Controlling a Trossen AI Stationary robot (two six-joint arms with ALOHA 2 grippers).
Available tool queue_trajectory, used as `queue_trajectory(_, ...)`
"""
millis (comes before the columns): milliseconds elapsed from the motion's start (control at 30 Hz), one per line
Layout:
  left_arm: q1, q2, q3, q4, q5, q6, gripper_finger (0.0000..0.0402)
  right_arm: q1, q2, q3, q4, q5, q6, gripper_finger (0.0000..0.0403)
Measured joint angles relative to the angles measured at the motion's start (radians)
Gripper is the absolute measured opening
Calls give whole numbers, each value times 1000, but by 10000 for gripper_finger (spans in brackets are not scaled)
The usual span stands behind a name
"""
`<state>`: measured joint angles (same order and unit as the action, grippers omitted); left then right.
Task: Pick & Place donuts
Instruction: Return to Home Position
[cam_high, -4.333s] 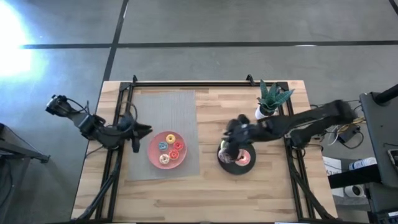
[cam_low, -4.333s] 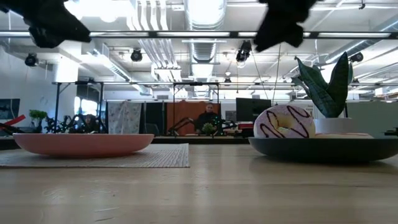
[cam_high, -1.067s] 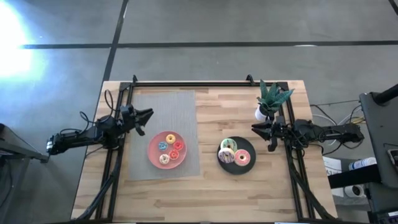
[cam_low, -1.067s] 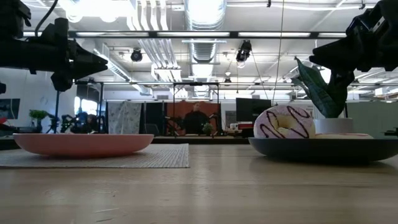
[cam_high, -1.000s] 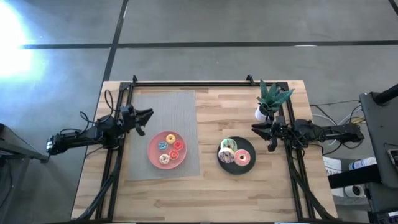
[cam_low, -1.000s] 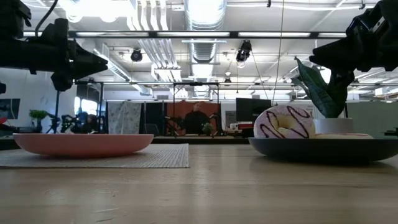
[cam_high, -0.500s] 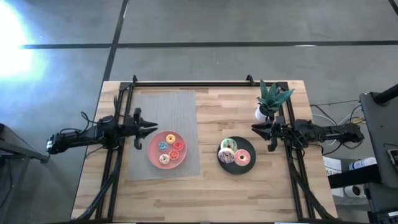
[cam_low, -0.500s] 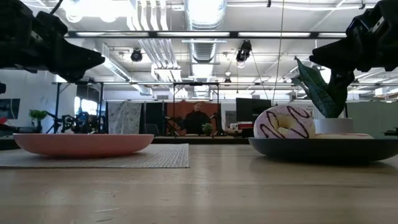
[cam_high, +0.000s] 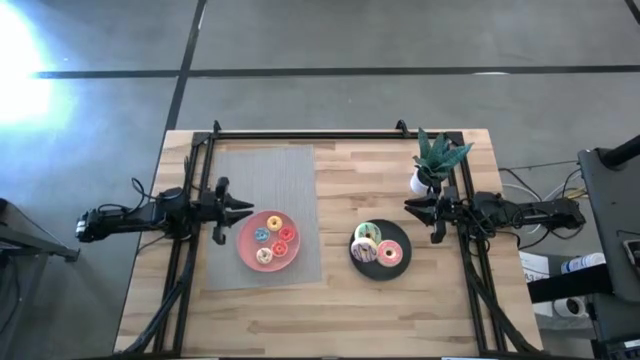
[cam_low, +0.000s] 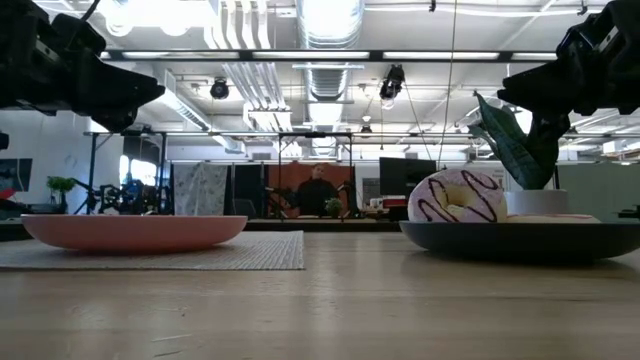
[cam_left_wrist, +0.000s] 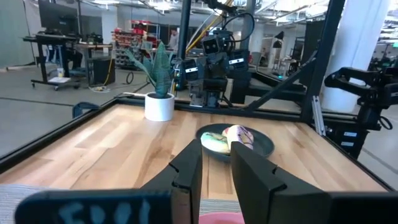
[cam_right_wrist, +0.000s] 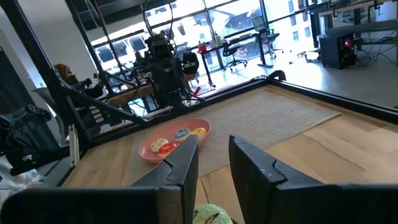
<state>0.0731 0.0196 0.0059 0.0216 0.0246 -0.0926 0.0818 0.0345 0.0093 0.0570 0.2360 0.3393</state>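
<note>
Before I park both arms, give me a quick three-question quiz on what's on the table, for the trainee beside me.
1. True or false: the black plate holds three large donuts.
2. What lies under the pink plate? A: the grey mat. B: bare wood. C: a tray.
3. Which gripper is nearest the pink plate?

Key: 1 true. 2 A. 3 the left gripper; the right gripper is by the potted plant.
</note>
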Motion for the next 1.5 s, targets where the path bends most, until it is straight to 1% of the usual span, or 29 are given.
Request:
queue_trajectory(400, 0, 11, 0, 1, -1, -2, 60, 0, 0, 0, 0, 0, 0, 68)
queue_trajectory(800, 0, 12, 0, 3, -4, -1, 60, 0, -9, 1, -13, -10, -10, 78)
queue_trajectory(867, 0, 12, 0, 3, -4, -1, 60, 0, -25, 1, -13, -14, -63, 80)
queue_trajectory(967, 0, 12, 0, 4, -4, -1, 60, -1, -35, 2, -10, -76, -187, 83)
queue_trajectory(1100, 0, 13, 0, 3, -4, -1, 60, -10, -35, 2, -51, -239, -259, 84)
queue_trajectory(1167, 0, 14, 0, 3, -5, -1, 60, -15, -34, 1, -46, -281, -309, 81)
queue_trajectory(1333, 0, 16, 0, 2, -4, -1, 60, -24, -35, 1, -47, -271, -407, 73)
queue_trajectory(1500, 0, 16, 0, 2, -4, -1, 60, -24, -35, 1, -47, -260, -375, 68)
